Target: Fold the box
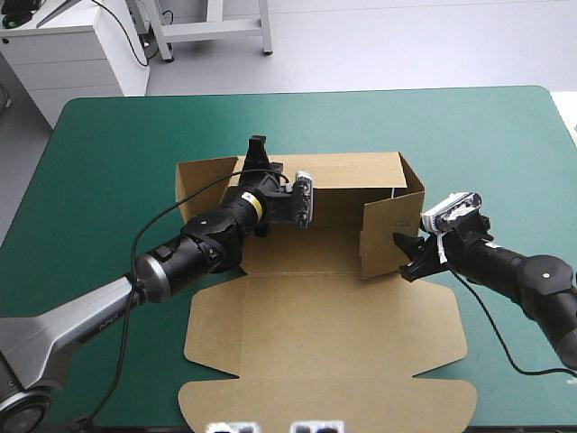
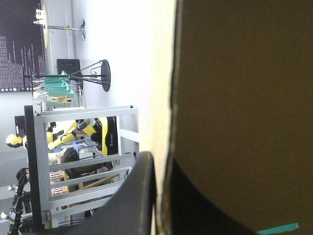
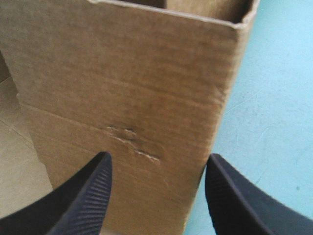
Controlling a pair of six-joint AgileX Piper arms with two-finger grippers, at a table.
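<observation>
High view, box [image 1: 325,334]: brown board on the teal-green table [image 1: 108,135]. The base and lid panels lie flat, and the back wall and a wall at the right end stand up.
High view, left gripper [image 1: 258,144]: at the top edge of the box's back wall, toward the box's left end.
High view, right gripper [image 1: 407,255]: just beside the box's right-end wall, on its outer side.
Left wrist view, left gripper [image 2: 160,159]: jaws pinch a wall of the box [image 2: 244,98], with one black finger on each face and the board's edge between them.
Right wrist view, right gripper [image 3: 159,156]: jaws spread and holding nothing, with the box wall just ahead of them.
Right wrist view, box [image 3: 122,73]: an upright wall ending in a corner, with a small crumpled dent [image 3: 129,139] in mid-face.
Right wrist view, table [image 3: 279,98]: bare cover beside the box's corner.
</observation>
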